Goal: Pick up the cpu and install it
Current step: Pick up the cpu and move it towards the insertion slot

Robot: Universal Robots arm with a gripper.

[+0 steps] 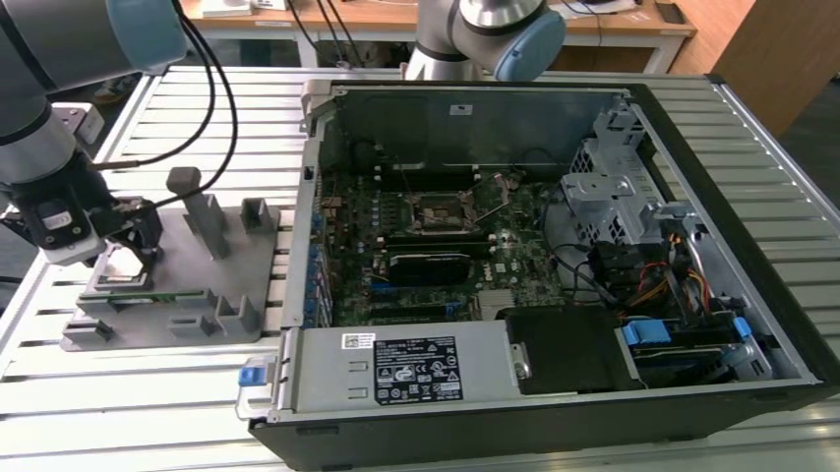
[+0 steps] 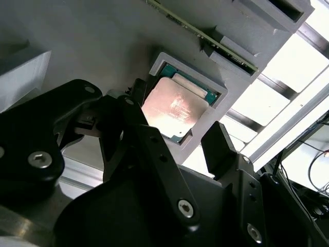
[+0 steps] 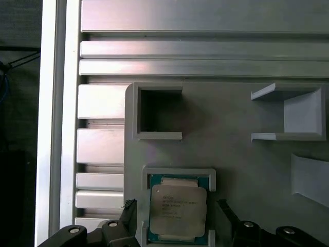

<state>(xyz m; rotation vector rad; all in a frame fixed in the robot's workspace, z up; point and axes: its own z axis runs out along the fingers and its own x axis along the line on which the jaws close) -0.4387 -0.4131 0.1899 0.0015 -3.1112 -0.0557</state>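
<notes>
**A:** How far along is the job?

**B:** Barely begun, I judge. The open computer case [image 1: 525,123] stands beside the grey fixture [image 1: 197,275], on the exterior view's right. Its motherboard socket [image 1: 440,211], well apart from the fixture, appears bare. The gripper [image 1: 125,246] hangs over the fixture, jaws spread wide and gripping nothing. The cpu [image 3: 178,210] lies flat in a fixture pocket between the jaws, not lifted.

**A:** How do the views differ?

**B:** The exterior view takes in the case and socket. Both wrist views show the cpu's silver top seated in its pocket. In the second wrist view, one fingertip [image 2: 218,139] stands just beside the pocket wall.
</notes>
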